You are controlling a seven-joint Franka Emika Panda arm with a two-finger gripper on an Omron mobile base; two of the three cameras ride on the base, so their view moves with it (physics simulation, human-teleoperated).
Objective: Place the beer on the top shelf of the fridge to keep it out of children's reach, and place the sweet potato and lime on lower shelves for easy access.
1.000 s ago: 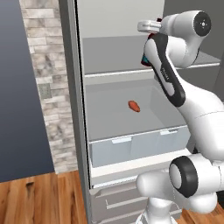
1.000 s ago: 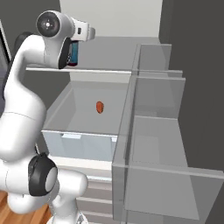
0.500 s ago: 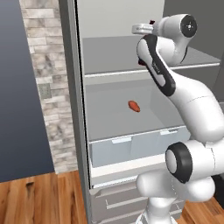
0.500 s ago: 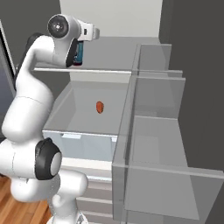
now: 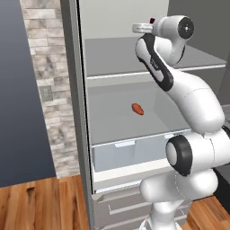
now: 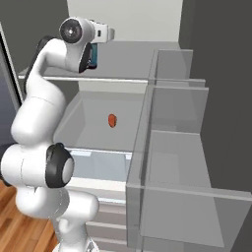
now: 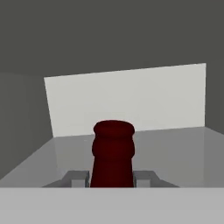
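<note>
The beer, dark red glass with a blue label, hangs upright just above the top shelf of the fridge. My gripper is shut on it. In the hand view my gripper has a fingertip on each side of the bottle's dark neck, with the pale back wall behind. The bottle's cap peeks out behind the wrist, over the top shelf's rim. The sweet potato lies on the lower shelf. The lime is out of view.
Translucent grey door racks stand close on the right of the opening. A bluish drawer sits under the lower shelf, with grey drawers below. A stone wall and wooden floor lie to the left.
The hand has carried the beer further into the fridge, over the top shelf, and the arm has stretched forward. The sweet potato has stayed put.
</note>
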